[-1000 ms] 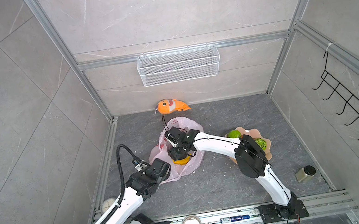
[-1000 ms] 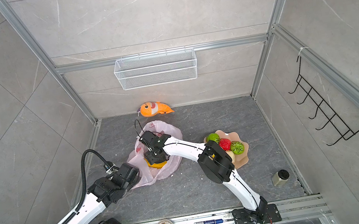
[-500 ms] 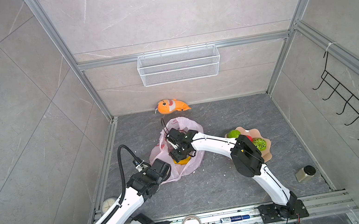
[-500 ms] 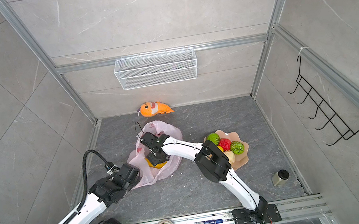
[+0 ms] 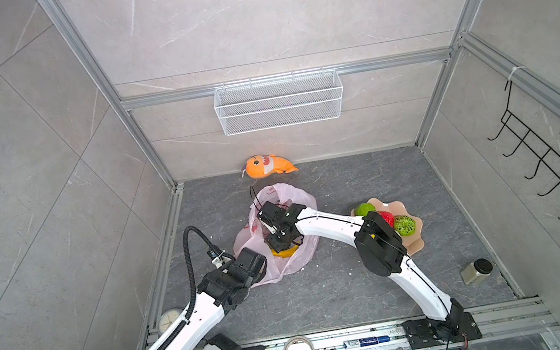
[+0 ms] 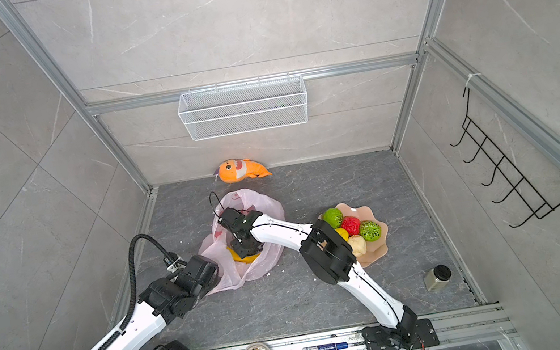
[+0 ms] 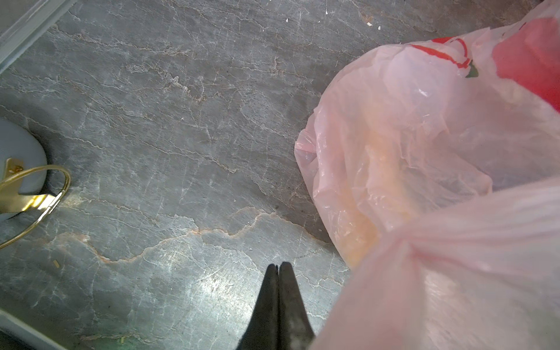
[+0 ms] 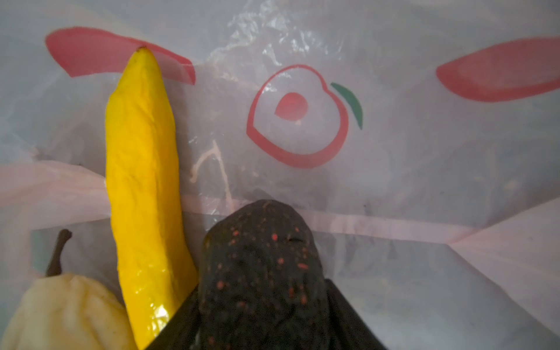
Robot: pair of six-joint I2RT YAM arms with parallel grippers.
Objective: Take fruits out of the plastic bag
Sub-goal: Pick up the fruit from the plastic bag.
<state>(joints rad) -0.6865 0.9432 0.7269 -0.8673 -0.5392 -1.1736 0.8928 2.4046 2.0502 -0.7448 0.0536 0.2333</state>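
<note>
My right claw (image 8: pixel 261 291) is deep inside the plastic bag (image 8: pixel 394 157). Over the last second its jaws have drawn in from a wider gape, and they now hug the dark speckled avocado (image 8: pixel 260 251) on both flanks. I judge the grip made, or all but made. The banana (image 8: pixel 142 181) lies touching the avocado on one side, and a pale pear (image 8: pixel 63 312) with a brown stalk rests against the banana, so as far as I can see three fruits are left in the bag. The picking step looks nearly done, and what should follow is a slow lift through the mouth, taking care that the thin film does not drag along. My left claw (image 7: pixel 278 268) is fully closed at the bag's near edge, its tips meeting with nothing visible between them. A gathered strand of film runs taut just beside it, and I cannot tell whether it is caught further back. Farther across the surface (image 5: pixel 345 287), the plate (image 6: pixel 381 247) already carries several fruits (image 6: pixel 351 225). Farthest off, by the back wall, lies the plush shark (image 5: pixel 269 165).
</note>
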